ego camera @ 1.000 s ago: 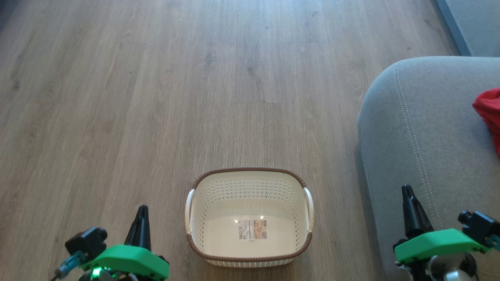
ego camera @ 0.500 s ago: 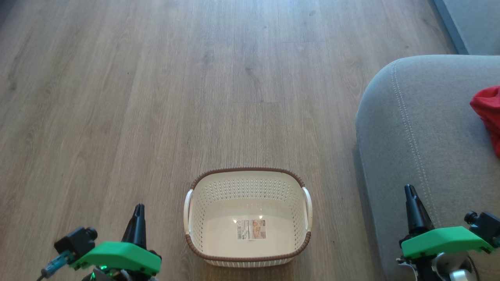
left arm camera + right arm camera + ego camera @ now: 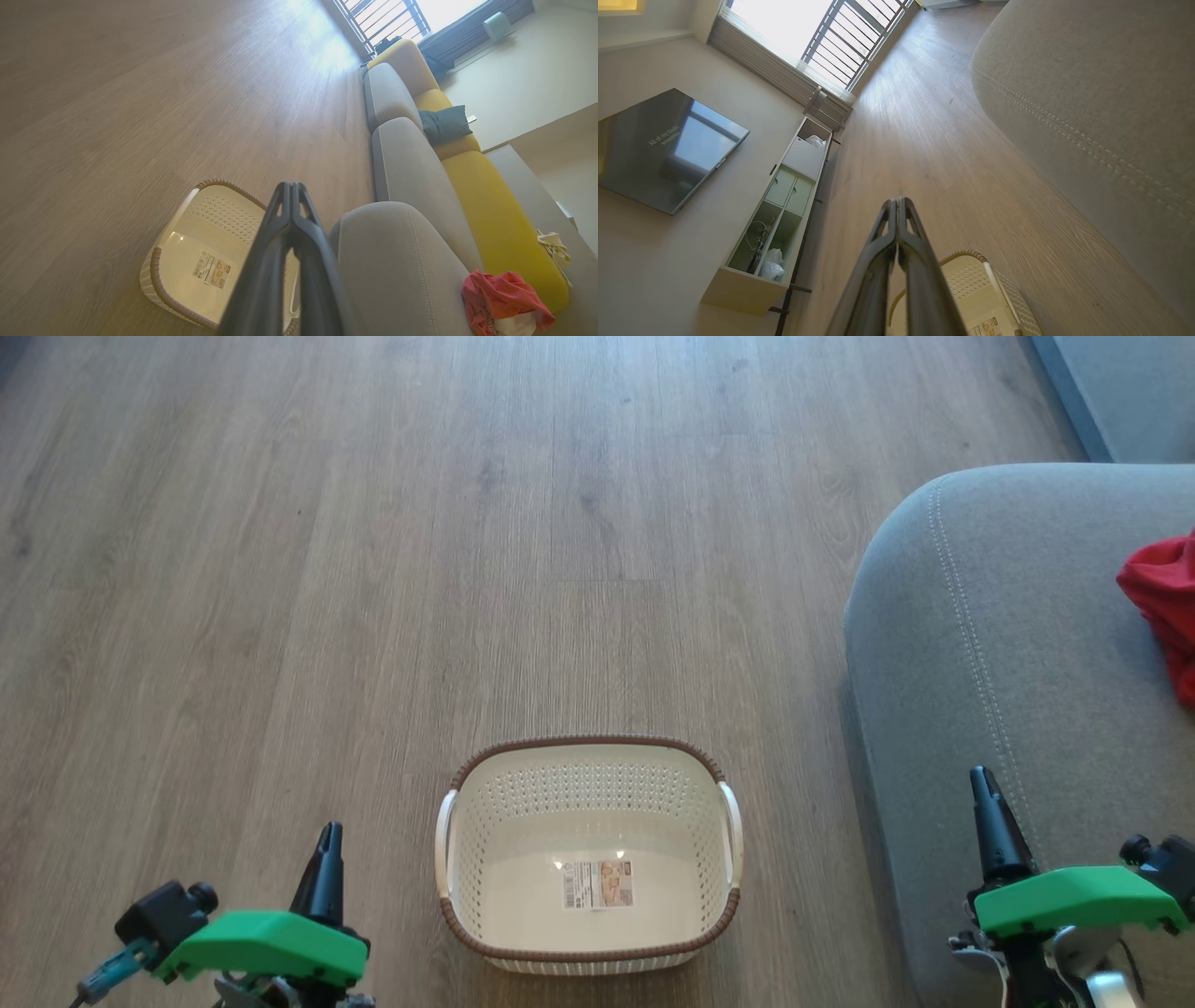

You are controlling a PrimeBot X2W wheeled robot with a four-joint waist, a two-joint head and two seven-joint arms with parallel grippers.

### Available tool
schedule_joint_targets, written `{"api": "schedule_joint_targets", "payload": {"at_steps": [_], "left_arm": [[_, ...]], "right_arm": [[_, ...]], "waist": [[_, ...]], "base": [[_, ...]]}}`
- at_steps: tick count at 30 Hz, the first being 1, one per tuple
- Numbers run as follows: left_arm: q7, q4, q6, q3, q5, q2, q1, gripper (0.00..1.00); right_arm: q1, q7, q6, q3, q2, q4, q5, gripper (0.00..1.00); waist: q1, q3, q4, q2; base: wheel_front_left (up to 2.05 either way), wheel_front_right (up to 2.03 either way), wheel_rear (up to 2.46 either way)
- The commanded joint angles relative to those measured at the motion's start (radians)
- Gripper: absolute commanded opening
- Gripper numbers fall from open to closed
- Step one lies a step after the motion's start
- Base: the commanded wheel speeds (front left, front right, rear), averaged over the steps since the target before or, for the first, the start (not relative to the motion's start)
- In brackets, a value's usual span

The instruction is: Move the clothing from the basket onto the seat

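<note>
1. Since the small cream-white perforated plastic basket (image 3: 586,743) with a brown woven-look rim stood bare on the wooden floor (image 3: 373,569), the lifting looked finished.
2. The soft red fabric clothing (image 3: 1162,607) lay bunched on the large grey upholstered seat (image 3: 1008,644), well apart from the basket.
3. The left pincer (image 3: 328,831) and right pincer (image 3: 978,777) were each fully closed, holding nothing.
4. Finishing well, I judged, meant parking both pincers either side, clear of the basket and the seat's edge.
</note>
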Motion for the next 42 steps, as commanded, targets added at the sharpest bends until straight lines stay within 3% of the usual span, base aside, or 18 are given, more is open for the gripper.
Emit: {"api": "schedule_joint_targets", "payload": {"at_steps": [1,42], "left_arm": [[0.007,-0.026,-0.011,0.033,-0.032,0.013,-0.063,0.0],[0.124,-0.002,-0.09,0.12,-0.456,0.014,-0.115,0.0]], "right_arm": [[-0.051,0.007,0.0,0.001,-0.001,-0.029,0.033,0.0],[-0.091,0.126,0.0,-0.033,0.002,-0.02,0.428,0.0]], "waist": [[0.0,0.0,-0.001,0.0],[0.0,0.004,-0.025,0.0]], "base": [[0.0,0.0,0.0],[0.0,0.0,0.0]]}}
